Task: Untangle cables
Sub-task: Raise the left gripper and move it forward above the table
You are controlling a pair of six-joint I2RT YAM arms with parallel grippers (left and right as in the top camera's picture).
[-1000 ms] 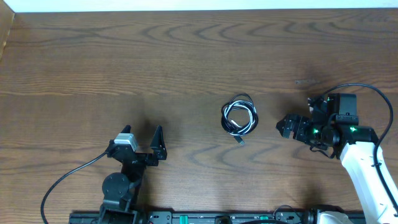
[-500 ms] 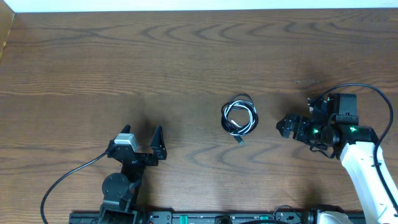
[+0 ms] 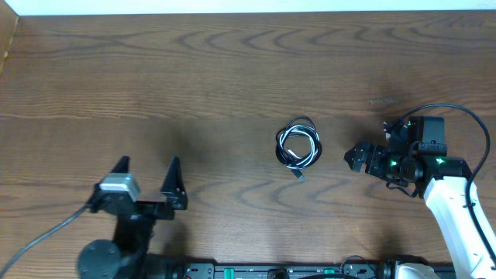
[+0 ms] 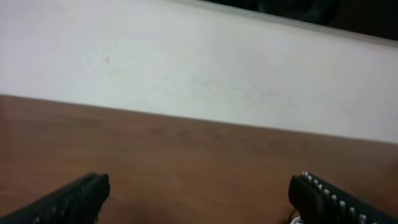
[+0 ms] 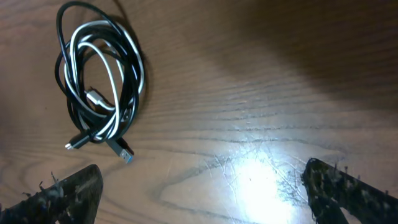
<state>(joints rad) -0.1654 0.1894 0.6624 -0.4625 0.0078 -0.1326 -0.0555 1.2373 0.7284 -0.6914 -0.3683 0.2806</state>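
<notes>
— Between the fingers (image 5: 68, 190) of the right gripper (image 5: 202, 180), is anything held?
— Nothing is held. The jaws are spread wide, and only bare wood is seen between the two dark tips.
— Where are the cables (image 5: 99, 87) found from there?
— They are laid on the table (image 3: 232, 77) ahead of that gripper and off toward one finger, apart from both tips. They are wound into one small oval coil: black cord is looped around and through a white cord, and two plug ends (image 5: 124, 152) are poked out at the coil's near edge. How many black strands are wound in cannot quite be settled where they overlap.
— How is the left gripper (image 3: 147, 164) set?
— Its jaws are likewise opened wide and nothing is gripped. In the left wrist view only table and a pale wall (image 4: 186, 68) are framed between its fingers (image 4: 329, 196).
— And the wider layout?
— From overhead the coil is seen around the table's middle, near the right gripper, which is pointed at it. The left gripper is placed well apart, toward the near edge.
</notes>
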